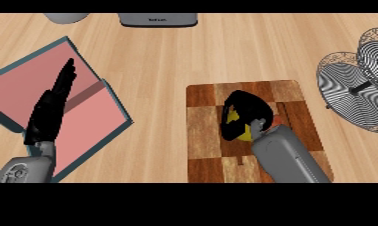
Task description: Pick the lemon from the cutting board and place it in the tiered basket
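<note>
A yellow lemon (235, 118) lies on the checkered wooden cutting board (205, 135) at the lower middle of the head view. My right hand (247, 112) curls over the lemon, so only small yellow patches show between the black fingers. The tiered wire basket (353, 89) stands at the right edge, apart from the board. My left hand (52, 105) rests open at the left, fingers straight and pointing up, over the pink tray.
A pink tray with a teal rim (96, 115) lies at the left. At the far edge stand a grey appliance (158, 19) and a pale round vessel (66, 17). Bare wood counter (162, 70) lies between tray and board.
</note>
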Robot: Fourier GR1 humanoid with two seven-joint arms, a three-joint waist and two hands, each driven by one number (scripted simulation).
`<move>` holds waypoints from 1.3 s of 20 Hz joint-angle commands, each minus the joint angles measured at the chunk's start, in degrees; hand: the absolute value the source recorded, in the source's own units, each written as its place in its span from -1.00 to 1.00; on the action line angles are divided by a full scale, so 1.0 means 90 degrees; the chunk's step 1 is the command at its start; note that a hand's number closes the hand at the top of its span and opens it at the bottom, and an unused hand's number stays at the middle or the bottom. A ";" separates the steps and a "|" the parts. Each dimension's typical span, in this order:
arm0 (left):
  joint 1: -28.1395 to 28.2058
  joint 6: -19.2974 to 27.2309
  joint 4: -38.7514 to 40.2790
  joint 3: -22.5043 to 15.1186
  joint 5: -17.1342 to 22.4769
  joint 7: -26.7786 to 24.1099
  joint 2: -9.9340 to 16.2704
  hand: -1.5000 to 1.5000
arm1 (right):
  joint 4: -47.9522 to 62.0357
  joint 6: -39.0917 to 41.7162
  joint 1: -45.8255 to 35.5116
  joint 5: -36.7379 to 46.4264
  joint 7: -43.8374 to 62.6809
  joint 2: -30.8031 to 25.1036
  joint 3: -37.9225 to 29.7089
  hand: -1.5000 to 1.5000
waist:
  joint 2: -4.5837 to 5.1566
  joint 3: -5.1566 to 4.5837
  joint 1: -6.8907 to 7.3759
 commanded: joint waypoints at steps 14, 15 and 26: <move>0.0522 0.0006 -0.0200 0.0339 0.0117 -0.0041 0.0126 0.00 | -0.6156 -0.0986 0.3918 -0.0170 -0.3543 -0.2622 0.0285 1.00 | -0.0109 0.0037 -0.0478; 0.0531 0.0074 -0.0243 0.0354 0.0099 0.0010 0.0098 0.00 | -0.6411 -0.1234 0.3904 -0.0196 -0.3602 -0.2577 -0.0103 1.00 | -0.0120 0.0042 -0.0512; 0.0042 -0.0205 0.0154 0.0504 0.0247 -0.0105 0.0264 0.00 | -0.7492 -0.1214 0.4129 -0.2015 -0.4077 -0.3136 -0.3751 1.00 | -0.0008 0.0017 -0.0292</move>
